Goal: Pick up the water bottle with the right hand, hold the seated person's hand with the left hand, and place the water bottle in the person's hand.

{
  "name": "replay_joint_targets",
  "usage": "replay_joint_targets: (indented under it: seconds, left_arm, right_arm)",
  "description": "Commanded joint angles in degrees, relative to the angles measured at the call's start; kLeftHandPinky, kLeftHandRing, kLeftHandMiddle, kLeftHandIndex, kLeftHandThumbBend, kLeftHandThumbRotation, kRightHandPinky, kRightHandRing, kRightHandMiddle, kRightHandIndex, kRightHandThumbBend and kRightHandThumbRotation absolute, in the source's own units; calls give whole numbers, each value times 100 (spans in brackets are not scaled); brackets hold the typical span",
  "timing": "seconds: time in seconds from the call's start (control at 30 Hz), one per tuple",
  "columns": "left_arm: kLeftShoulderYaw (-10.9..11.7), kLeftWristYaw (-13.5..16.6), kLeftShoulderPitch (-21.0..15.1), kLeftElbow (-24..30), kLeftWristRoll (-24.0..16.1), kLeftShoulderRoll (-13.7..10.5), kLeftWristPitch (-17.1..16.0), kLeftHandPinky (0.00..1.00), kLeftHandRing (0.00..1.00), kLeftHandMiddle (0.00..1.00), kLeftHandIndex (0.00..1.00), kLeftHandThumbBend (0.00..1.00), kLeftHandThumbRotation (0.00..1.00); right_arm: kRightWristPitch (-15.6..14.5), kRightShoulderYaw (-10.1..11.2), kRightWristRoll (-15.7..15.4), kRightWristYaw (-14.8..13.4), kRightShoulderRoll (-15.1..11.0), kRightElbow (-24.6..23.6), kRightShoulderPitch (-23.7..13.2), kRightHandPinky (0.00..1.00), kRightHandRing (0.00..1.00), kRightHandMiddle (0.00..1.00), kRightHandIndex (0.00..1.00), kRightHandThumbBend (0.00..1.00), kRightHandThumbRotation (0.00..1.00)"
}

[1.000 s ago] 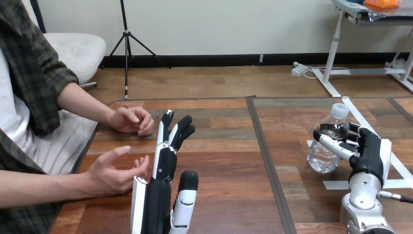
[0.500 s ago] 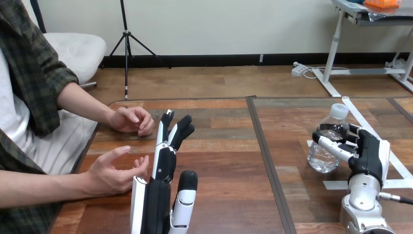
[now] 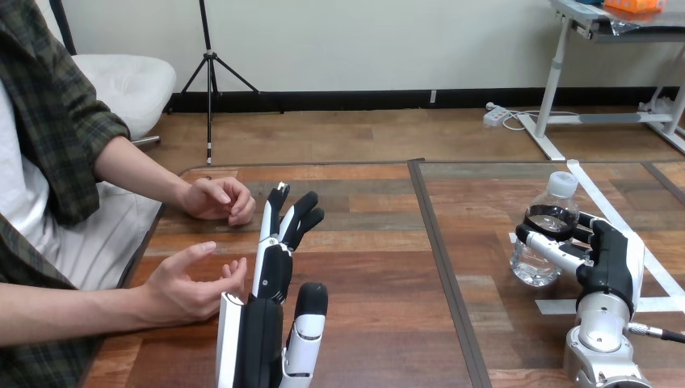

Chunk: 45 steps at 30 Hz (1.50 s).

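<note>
**Bottle gripped at the right, open hand raised at the left**

Head view. Counted: one water bottle (image 3: 548,234), two robot hands, two hands of the person, one table (image 3: 380,275), and a few white tape strips (image 3: 602,202) on its right half.

Water bottle: small, clear ribbed plastic with a white cap (image 3: 563,183). Upright on the table's right half, among the tape strips and well apart from both of the person's hands. Contents hard to make out through the plastic.

Right hand (image 3: 607,257): rising from the bottom right corner and clasped round the bottle's middle, thumb across the front, fingers ringing the far side. Cannot tell whether the base rests on the wood or sits just off it.

Left hand (image 3: 273,271): seen edge-on from the bottom edge, fingers straight and pointing away, released, grasping nothing. Just beside the person's nearer hand (image 3: 190,284), which is half open with fingers loosely bent toward it. Contact between the two not clear. Person's farther hand (image 3: 216,200): loosely curled on the table near its left edge, close to the left hand's fingertips yet apart from them.

Hidden or cut off: bottle's midsection behind the right hand's fingers; left hand's lower part cut by the bottom edge; the person's forearms running off the left edge.
</note>
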<state>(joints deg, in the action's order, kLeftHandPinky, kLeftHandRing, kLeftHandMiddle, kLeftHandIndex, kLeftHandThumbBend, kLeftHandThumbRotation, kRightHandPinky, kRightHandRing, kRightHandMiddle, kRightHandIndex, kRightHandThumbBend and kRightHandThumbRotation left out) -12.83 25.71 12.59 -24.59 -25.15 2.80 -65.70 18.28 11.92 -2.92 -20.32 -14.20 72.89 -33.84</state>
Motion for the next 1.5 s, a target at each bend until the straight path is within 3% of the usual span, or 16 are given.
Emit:
replay_joint_targets:
  seconds: [0.0, 0.5, 1.47]
  left_arm:
    - [-26, -2, 53, 290, 32, 339, 17, 97, 87, 91, 99, 46, 100]
    - [-41, -32, 17, 275, 41, 313, 23, 98, 88, 91, 100, 45, 100]
    - [-19, -7, 72, 399, -16, 358, 141, 97, 87, 91, 99, 47, 100]
  right_arm:
    - [120, -27, -36, -17, -158, -11, -480, 62, 67, 70, 70, 75, 0]
    - [193, 99, 87, -14, -108, 23, -490, 58, 63, 67, 67, 74, 0]
    - [253, 1, -8, 63, -139, 111, -502, 55, 58, 63, 64, 76, 0]
